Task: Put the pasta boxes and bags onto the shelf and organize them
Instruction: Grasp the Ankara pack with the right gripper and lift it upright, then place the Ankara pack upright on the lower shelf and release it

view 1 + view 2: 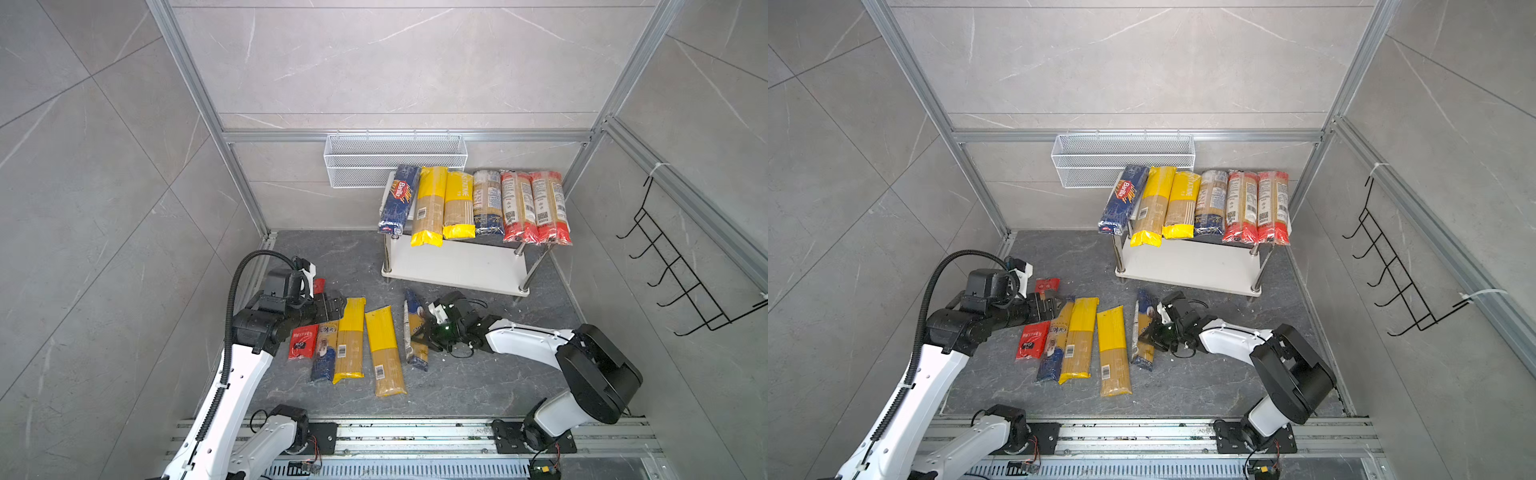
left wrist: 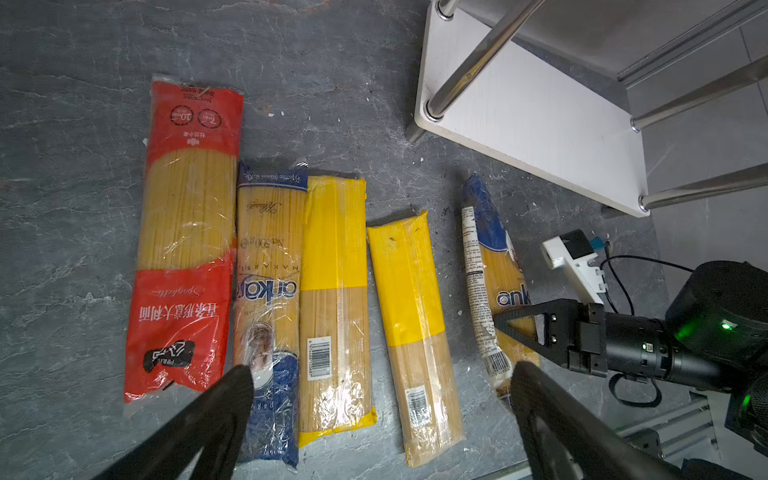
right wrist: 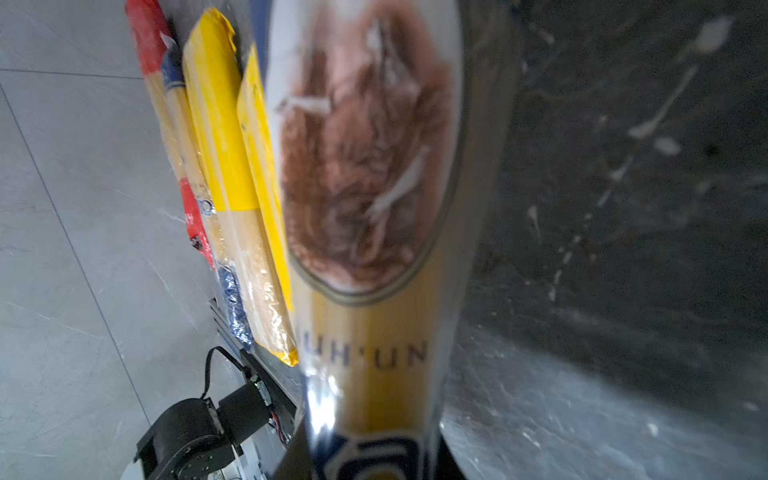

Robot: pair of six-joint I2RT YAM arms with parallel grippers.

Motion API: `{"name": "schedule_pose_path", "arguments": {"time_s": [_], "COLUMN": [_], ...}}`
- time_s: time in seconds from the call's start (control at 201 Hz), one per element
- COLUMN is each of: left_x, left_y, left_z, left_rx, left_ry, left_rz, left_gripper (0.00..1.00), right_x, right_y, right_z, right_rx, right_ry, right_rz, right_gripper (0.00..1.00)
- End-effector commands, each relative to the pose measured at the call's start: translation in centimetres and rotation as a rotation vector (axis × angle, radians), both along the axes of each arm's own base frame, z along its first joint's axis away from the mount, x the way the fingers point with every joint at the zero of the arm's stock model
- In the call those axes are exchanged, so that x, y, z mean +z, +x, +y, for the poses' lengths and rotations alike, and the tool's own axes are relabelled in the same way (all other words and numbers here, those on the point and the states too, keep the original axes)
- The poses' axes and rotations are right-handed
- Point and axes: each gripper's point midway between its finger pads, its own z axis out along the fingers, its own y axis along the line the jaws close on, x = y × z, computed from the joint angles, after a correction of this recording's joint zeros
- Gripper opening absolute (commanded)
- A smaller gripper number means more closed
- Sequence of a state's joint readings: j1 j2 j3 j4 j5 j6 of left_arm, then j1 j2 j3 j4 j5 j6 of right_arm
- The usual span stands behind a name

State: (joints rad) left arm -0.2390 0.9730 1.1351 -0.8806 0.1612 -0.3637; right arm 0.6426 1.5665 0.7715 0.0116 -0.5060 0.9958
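The shelf point(image 1: 457, 266) stands at the back right. Its top board carries a blue Barilla box point(image 1: 399, 199), two yellow-ended bags point(image 1: 430, 203), a navy-ended bag point(image 1: 486, 201) and two red-ended bags point(image 1: 517, 205). On the floor lie a red bag point(image 2: 187, 232), a navy-ended bag point(image 2: 270, 257) and two yellow bags point(image 2: 332, 291). My left gripper point(image 2: 382, 374) hovers open over that row's near ends, holding nothing. My right gripper point(image 1: 419, 332) is shut on another navy-ended bag point(image 2: 482, 232), which is tipped on its edge just off the floor in front of the shelf.
A white mesh basket point(image 1: 395, 160) hangs on the back wall behind the shelf. A black wire hook rack point(image 1: 681, 266) sticks out from the right wall. The arms' mounting rail point(image 1: 415, 432) runs along the front edge. Pale crumbs dot the dark floor.
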Motion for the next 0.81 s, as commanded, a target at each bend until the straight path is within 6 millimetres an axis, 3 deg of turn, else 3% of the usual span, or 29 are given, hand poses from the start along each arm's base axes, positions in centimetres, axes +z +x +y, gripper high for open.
{"name": "schedule_pose_path", "arguments": {"time_s": [0.0, 0.134, 0.438, 0.801], "left_x": [1.9, 2.2, 2.2, 2.3], "left_y": [1.4, 2.4, 4.7, 7.9], "left_z": [-0.3, -0.2, 0.4, 0.7], "left_rx": [-0.010, -0.009, 0.023, 0.072], "left_ry": [-0.014, -0.009, -0.025, -0.061], "left_rz": [-0.054, -0.054, -0.054, -0.056], "left_gripper": [1.00, 1.00, 1.00, 1.00], "right_x": [7.3, 9.2, 11.5, 12.5], "right_y": [2.8, 4.1, 8.7, 17.5], "right_z": [2.5, 2.8, 1.9, -0.5], "right_rx": [0.049, 0.056, 0.031, -0.035], "right_ry": [0.177, 0.209, 0.280, 0.365], "right_rz": [-0.164, -0.199, -0.271, -0.334], "right_gripper": [0.00, 0.00, 0.00, 0.00]}}
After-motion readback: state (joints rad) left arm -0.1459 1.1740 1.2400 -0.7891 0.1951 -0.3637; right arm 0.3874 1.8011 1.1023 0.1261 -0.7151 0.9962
